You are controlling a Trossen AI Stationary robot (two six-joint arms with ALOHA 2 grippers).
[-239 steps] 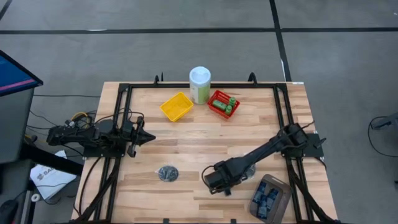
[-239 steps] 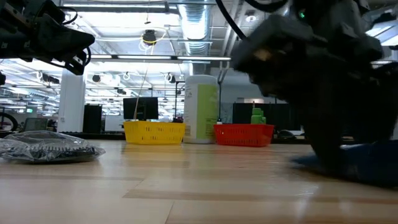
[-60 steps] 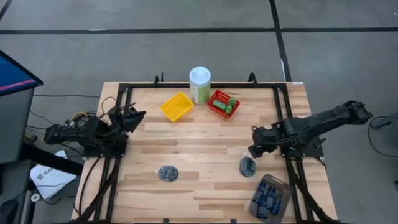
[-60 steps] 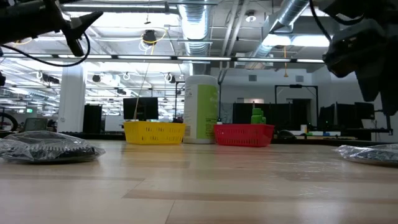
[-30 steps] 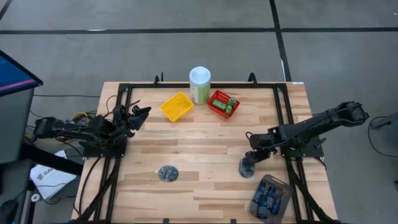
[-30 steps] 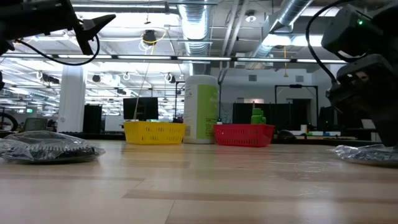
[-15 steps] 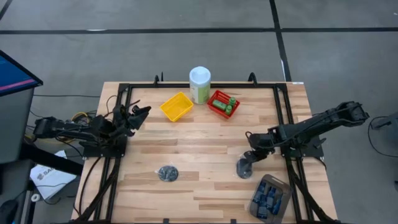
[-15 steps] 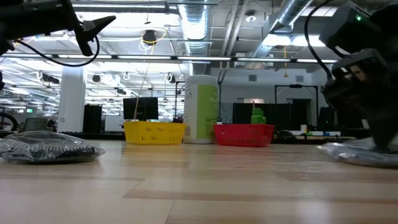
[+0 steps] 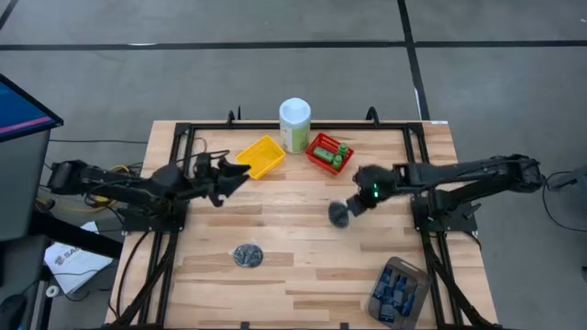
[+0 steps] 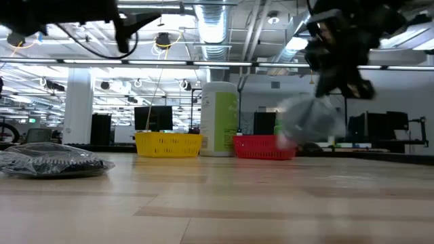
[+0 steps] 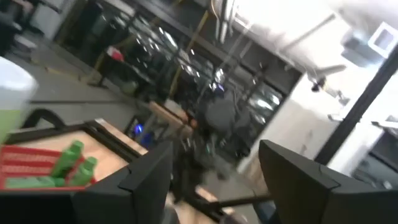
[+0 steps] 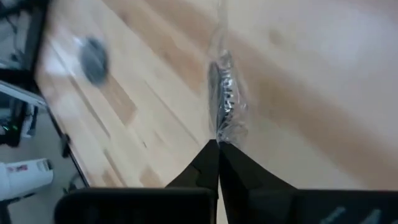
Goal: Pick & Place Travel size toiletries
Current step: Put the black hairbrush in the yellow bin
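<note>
Pinched fingertips (image 12: 217, 149) of our right gripper (image 9: 351, 205) are dangling a wrapped bundle (image 9: 338, 214), at the red basket's (image 9: 323, 154) six o'clock; our left gripper (image 9: 240, 172) is gaping empty.

- High view: even, bright overhead light, soft short shadows on the table (image 9: 303, 206); sharp except the clear-wrapped bundle (image 9: 339, 214), smeared.
- Low view: ceiling lights (image 10: 203, 13) blown out above the pale green canister (image 10: 219, 118); arms dark silhouettes; bundle (image 10: 308, 122) a motion-blurred pale haze right of the canister.
- Left wrist view: heavy motion blur, strong glare beyond the green bottles (image 11: 73, 167).
- Right wrist view: bright, soft focus; wrap (image 12: 225, 102) glints, wood grain streaked.
</note>
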